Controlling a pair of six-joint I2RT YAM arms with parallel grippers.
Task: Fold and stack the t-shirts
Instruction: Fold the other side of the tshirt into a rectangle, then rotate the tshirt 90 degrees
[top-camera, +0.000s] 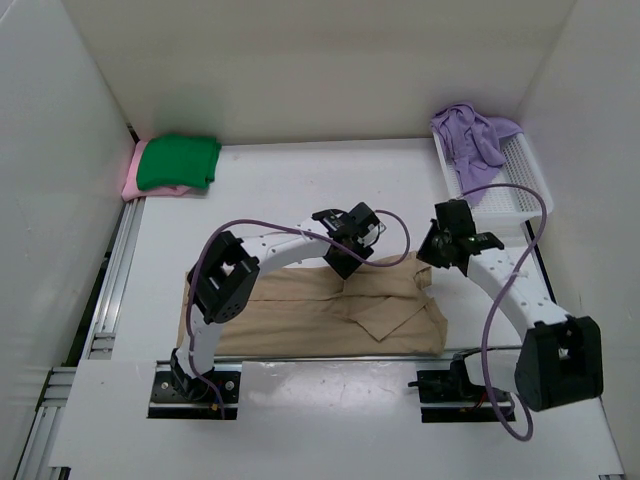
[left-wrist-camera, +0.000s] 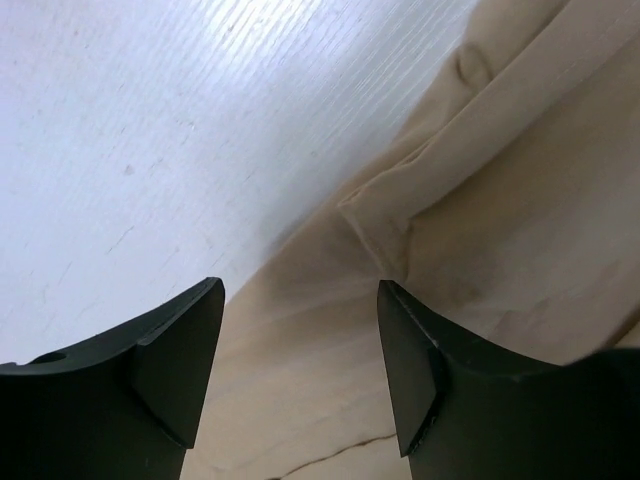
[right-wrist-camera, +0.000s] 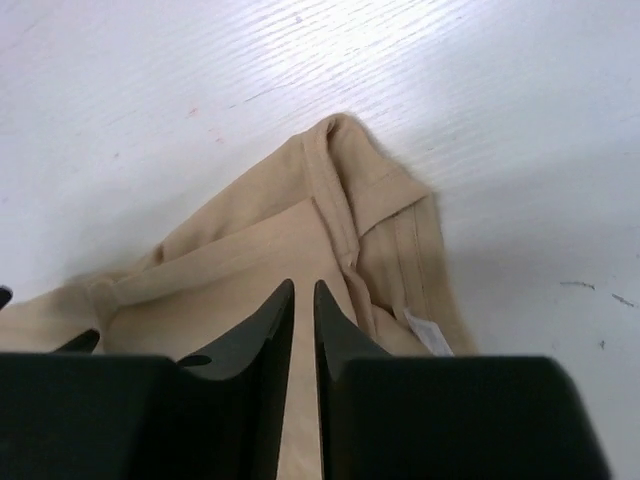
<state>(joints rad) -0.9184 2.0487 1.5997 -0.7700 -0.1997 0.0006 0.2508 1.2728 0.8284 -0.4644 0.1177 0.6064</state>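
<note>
Top external view: limp, light tan shirt (top-camera: 300, 312) lies half-folded at the counter's (top-camera: 300, 190) six o'clock edge; left wrist view: left tool (left-wrist-camera: 300, 295) wide, empty over a stitched hem (left-wrist-camera: 385, 235); right wrist view: right tool (right-wrist-camera: 303, 295) barely parted above the collar (right-wrist-camera: 335, 190), pinching nothing.

Tan shirt (top-camera: 300, 315) lies flat at lower centre. Left gripper (top-camera: 342, 265) hangs over its upper edge, right gripper (top-camera: 430, 257) near its upper right corner. Upper left: green shirt (top-camera: 178, 163) atop pink shirt (top-camera: 133, 181). Upper right: purple shirt (top-camera: 472, 135) in basket (top-camera: 520, 187).
</note>
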